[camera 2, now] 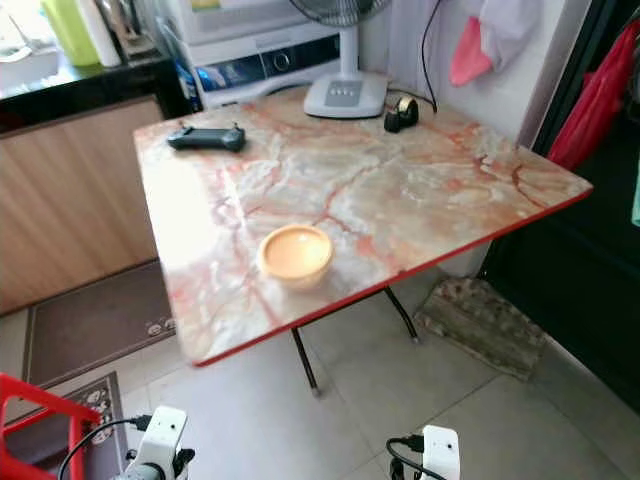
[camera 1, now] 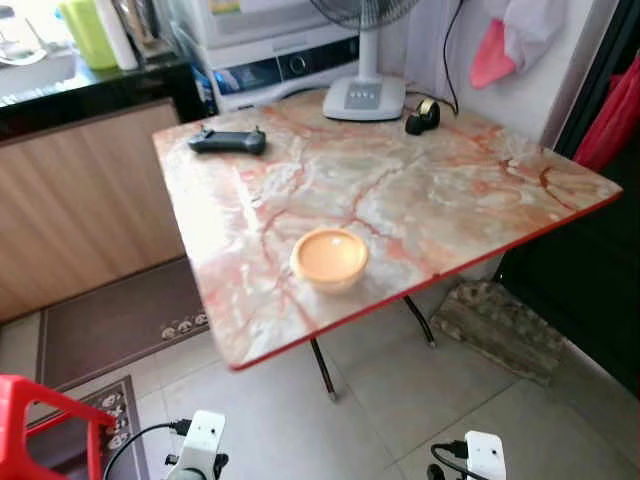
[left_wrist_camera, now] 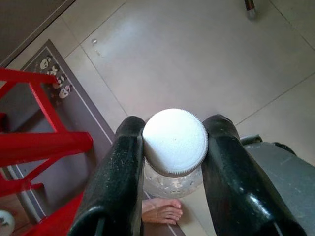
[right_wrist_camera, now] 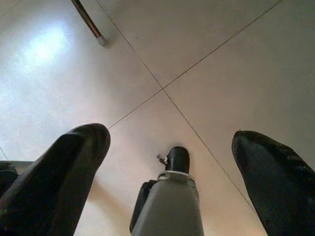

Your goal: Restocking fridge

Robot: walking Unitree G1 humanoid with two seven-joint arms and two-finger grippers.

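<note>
Standing on tiled floor (camera 1: 470, 400), marble table (camera 1: 420, 200) holds a bowl (camera 1: 329, 258); left fingers (left_wrist_camera: 118, 177) clamp a white-capped jar (left_wrist_camera: 174, 142), right fingers (right_wrist_camera: 69, 167) apart.

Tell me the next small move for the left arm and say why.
Probably raise the left gripper toward the marble table before anything else. Its fingers are shut on a white-capped jar and it hangs low over the floor tiles, beside the red stool. The right gripper is open and hangs idle. No fridge can be made out, so lifting the load clear seems the safest first step.
</note>
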